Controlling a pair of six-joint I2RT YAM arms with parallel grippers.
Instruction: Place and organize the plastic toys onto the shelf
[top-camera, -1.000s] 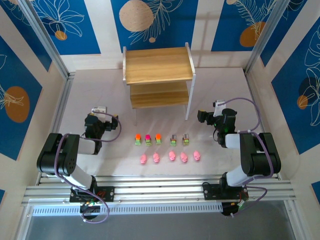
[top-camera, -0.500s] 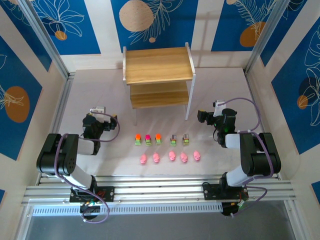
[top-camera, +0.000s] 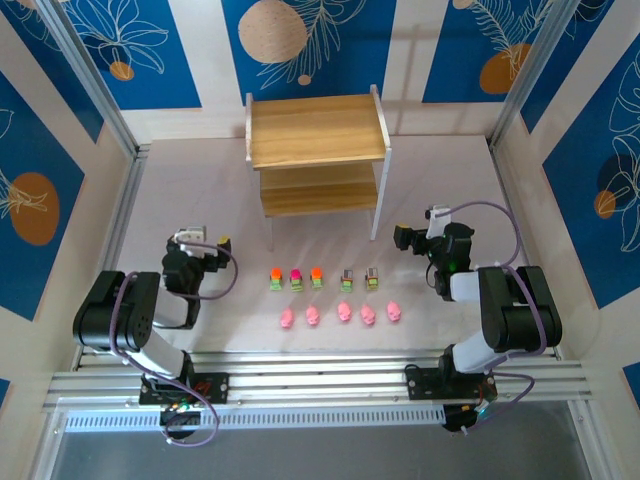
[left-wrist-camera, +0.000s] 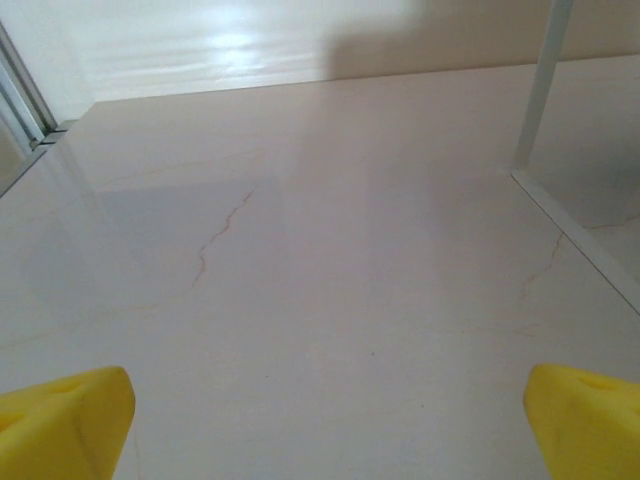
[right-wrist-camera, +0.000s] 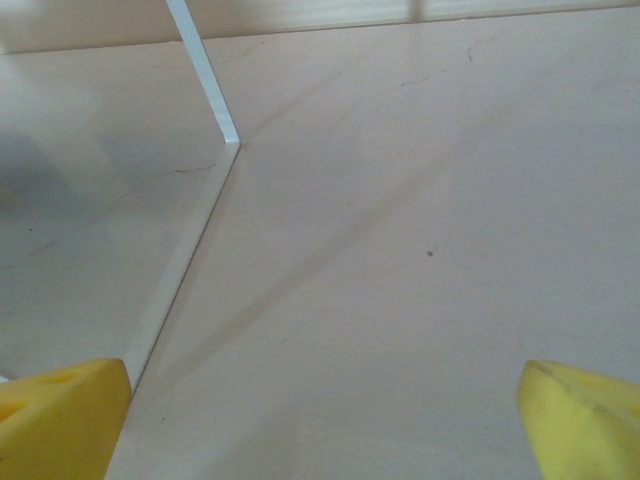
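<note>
Sitting in two rows on the table (top-camera: 230, 190) in front of the shelf (top-camera: 315, 130), all ten toys (top-camera: 344, 312) await placing, while the left fingers (left-wrist-camera: 60, 425) and right fingers (right-wrist-camera: 585, 420) spread wide, holding nothing.

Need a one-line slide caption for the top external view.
Open left gripper and right gripper flank ten plastic toys rowed before the shelf.
</note>
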